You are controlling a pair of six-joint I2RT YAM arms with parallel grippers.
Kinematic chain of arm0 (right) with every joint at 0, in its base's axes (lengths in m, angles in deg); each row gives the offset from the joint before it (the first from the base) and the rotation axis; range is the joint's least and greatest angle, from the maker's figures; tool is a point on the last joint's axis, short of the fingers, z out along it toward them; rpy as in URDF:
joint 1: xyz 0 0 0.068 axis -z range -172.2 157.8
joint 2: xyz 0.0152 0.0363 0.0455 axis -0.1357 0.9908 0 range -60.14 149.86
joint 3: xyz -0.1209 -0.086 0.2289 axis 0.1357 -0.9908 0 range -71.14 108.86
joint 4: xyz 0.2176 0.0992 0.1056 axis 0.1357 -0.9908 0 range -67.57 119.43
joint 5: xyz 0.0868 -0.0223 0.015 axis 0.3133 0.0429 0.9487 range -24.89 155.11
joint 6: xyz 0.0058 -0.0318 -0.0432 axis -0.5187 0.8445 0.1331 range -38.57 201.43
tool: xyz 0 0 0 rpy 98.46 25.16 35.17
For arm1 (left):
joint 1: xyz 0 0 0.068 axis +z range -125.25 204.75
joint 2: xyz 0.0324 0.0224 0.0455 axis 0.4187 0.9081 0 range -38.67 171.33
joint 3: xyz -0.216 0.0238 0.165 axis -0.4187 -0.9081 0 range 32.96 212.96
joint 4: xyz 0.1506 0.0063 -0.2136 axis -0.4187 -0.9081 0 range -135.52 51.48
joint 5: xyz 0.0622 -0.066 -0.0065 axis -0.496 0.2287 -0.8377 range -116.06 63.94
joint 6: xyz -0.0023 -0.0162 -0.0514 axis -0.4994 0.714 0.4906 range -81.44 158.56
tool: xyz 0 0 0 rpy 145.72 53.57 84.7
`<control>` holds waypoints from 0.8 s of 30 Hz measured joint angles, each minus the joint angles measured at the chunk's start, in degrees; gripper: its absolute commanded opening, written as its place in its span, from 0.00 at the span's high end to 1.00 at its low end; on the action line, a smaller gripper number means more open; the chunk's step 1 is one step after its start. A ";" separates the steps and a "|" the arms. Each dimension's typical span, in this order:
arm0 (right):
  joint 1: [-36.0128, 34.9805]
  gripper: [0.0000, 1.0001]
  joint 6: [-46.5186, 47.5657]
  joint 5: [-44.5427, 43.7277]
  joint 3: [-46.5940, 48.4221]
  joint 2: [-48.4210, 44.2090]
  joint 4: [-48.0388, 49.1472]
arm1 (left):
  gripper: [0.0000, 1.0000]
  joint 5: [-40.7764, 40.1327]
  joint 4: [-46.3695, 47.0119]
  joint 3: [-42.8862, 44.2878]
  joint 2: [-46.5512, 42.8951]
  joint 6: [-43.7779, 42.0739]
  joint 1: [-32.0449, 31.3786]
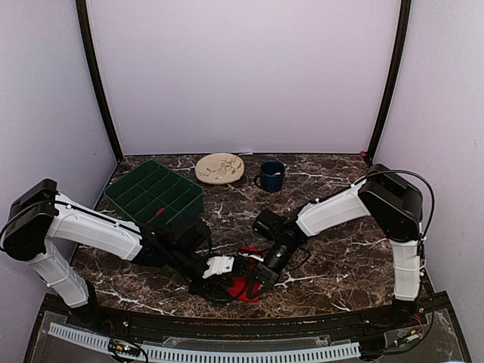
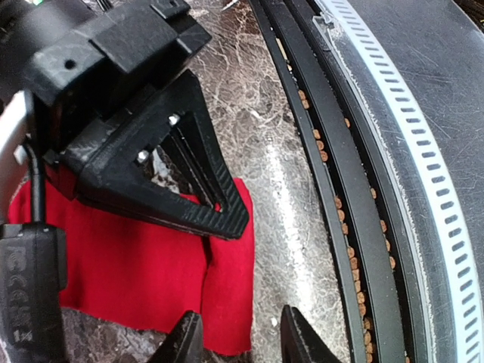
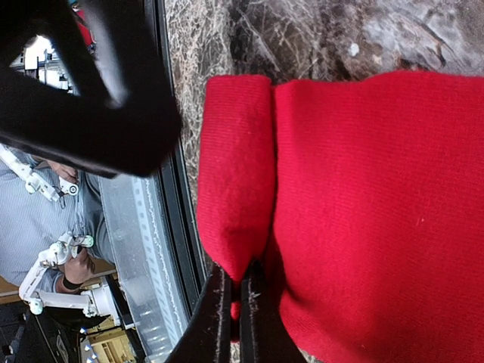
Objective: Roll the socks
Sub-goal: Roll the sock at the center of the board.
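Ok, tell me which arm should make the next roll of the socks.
Right, probably. The right arm has its jaws shut on the socks' folded edge, so it can start rolling. The left arm's jaws stand open nearby, gripping nothing.

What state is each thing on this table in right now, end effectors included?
socks, flat on the table, one edge folded over and pinched
right end effector, shut on the socks
left end effector, open over the socks' edge
mug, upright
plate, lying flat

Lilac walls (image 1: 242, 68), dark marble table (image 1: 340, 257)
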 measured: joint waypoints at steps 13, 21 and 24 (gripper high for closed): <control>0.09 1.00 -0.17 1.14 -1.42 -0.04 1.27 | 0.62 0.70 -0.31 1.95 4.22 -1.05 -0.31; 0.20 1.00 -0.17 1.88 -2.32 -0.28 1.77 | 0.61 0.48 -0.42 2.75 6.56 -1.51 -0.37; 0.20 1.00 -0.17 1.97 -2.32 -0.28 1.81 | 0.61 0.37 -0.42 2.78 6.86 -1.57 -0.48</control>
